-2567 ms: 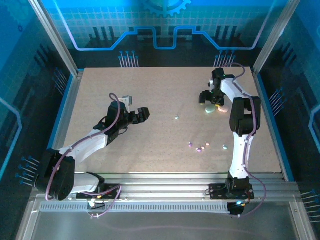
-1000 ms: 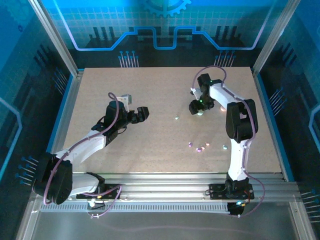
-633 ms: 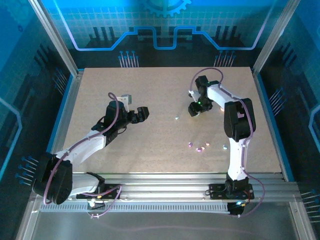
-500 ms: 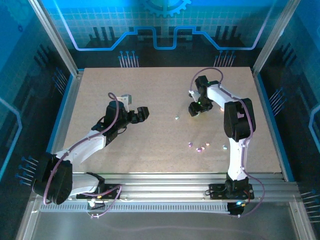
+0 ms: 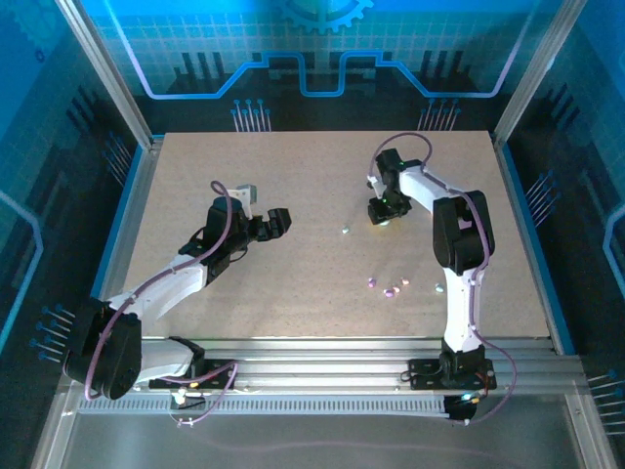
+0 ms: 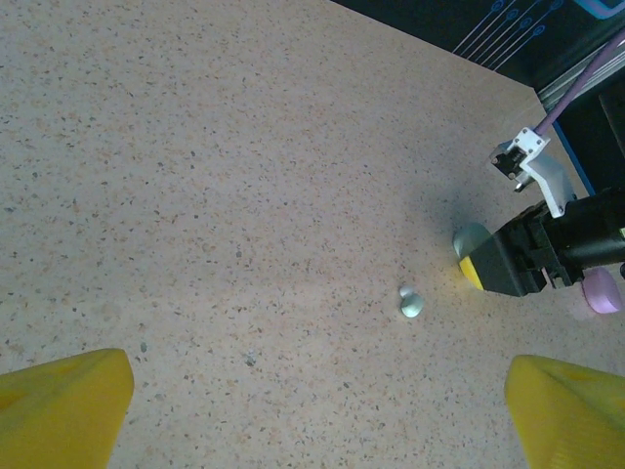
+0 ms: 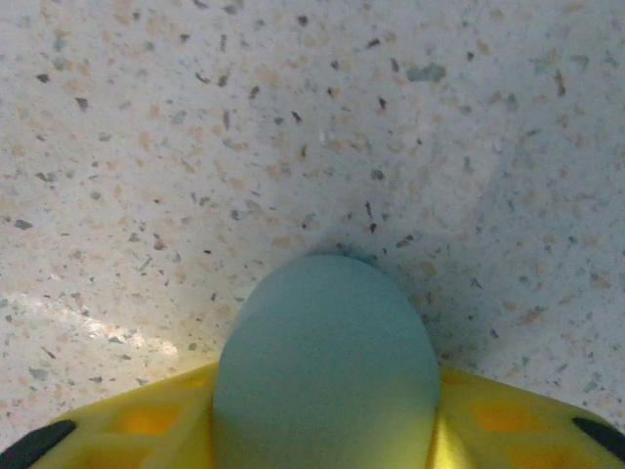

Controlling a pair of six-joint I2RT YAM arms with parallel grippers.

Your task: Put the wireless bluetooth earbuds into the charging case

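Note:
A mint-green oval charging case [image 7: 327, 352] lies on the speckled table, and my right gripper [image 7: 327, 401] is shut on it, a yellow finger [image 7: 146, 420] pressed to each side. From above, the right gripper [image 5: 381, 213] sits at the table's back right. A pale mint earbud [image 5: 345, 232] lies just left of it, also seen from the left wrist as a small pale earbud [image 6: 410, 303]. Several more earbuds, lilac [image 5: 371, 282] and pinkish [image 5: 392, 290], lie nearer the front. My left gripper [image 5: 279, 222] hangs open at centre left, its fingertips [image 6: 68, 405] wide apart with nothing between them.
A lilac oval case [image 6: 603, 291] lies behind the right gripper's black body [image 6: 532, 256]. Another earbud [image 5: 437, 287] rests beside the right arm's upright link [image 5: 459, 244]. Blue-lit walls and metal posts surround the table [image 5: 244, 293]; a rail [image 5: 312, 366] runs along the front.
The right gripper has shifted a little left and its jaws have closed in on the mint case. The left arm has stayed still and open.

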